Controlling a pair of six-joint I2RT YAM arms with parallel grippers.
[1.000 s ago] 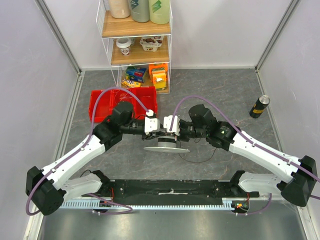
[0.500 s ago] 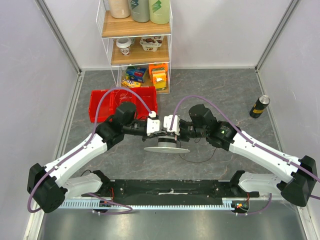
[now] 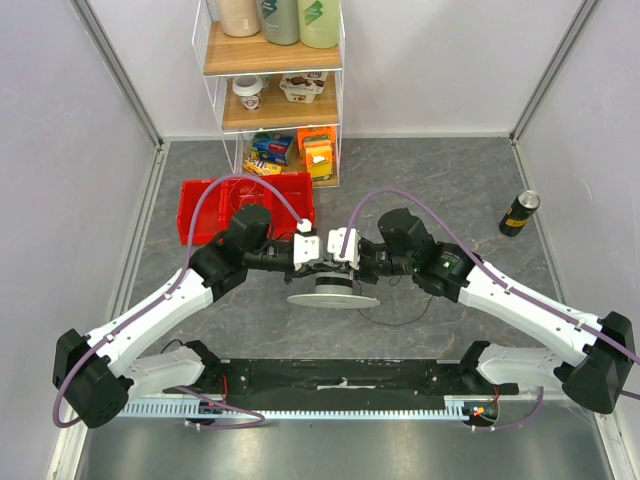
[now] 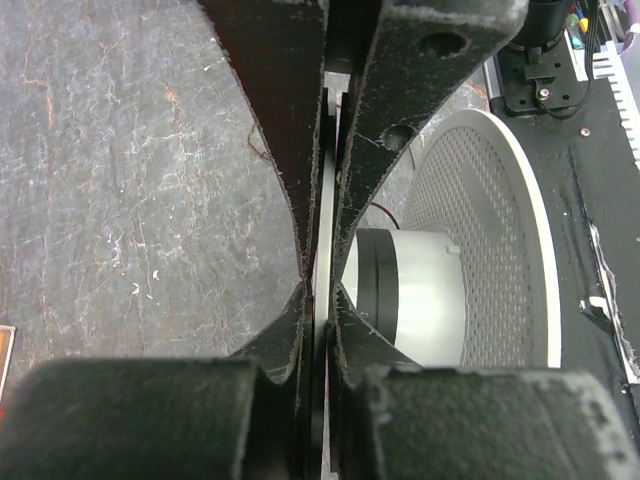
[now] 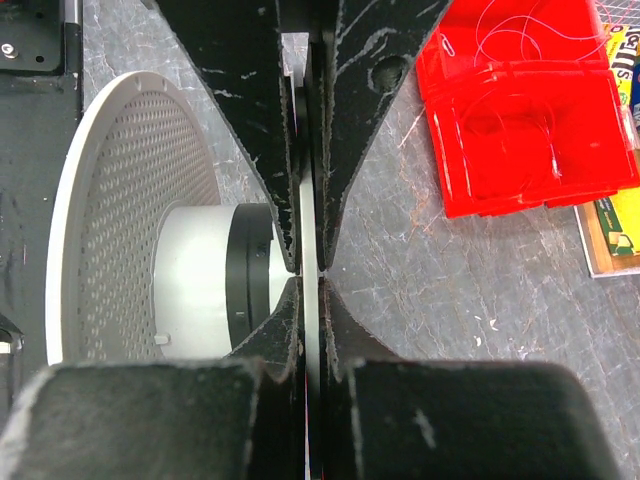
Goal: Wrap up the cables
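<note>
A round white spool [image 3: 333,297] is held in the air between the arms, with a perforated lower flange [image 4: 480,240] and a hub with a black band [image 4: 375,290]. My left gripper [image 3: 318,258] is shut on the thin edge of the spool's upper flange [image 4: 326,230]. My right gripper [image 3: 341,258] is shut on the same flange [image 5: 310,220] from the other side. The cable [image 3: 400,318] is a hair-thin dark wire looping on the floor right of the spool. A short stretch shows by the hub [image 4: 383,212].
A red tray [image 3: 205,195] lies behind the left arm, with fine pale threads in it [image 5: 520,110]. A shelf unit [image 3: 270,100] stands at the back. A dark can [image 3: 519,212] stands at the right. A black rail [image 3: 340,375] runs along the near edge.
My left arm's elbow and hose have shifted slightly to the right. My left gripper has closed on the spool's flange, my right one stays shut on it, and the spool has not visibly moved.
</note>
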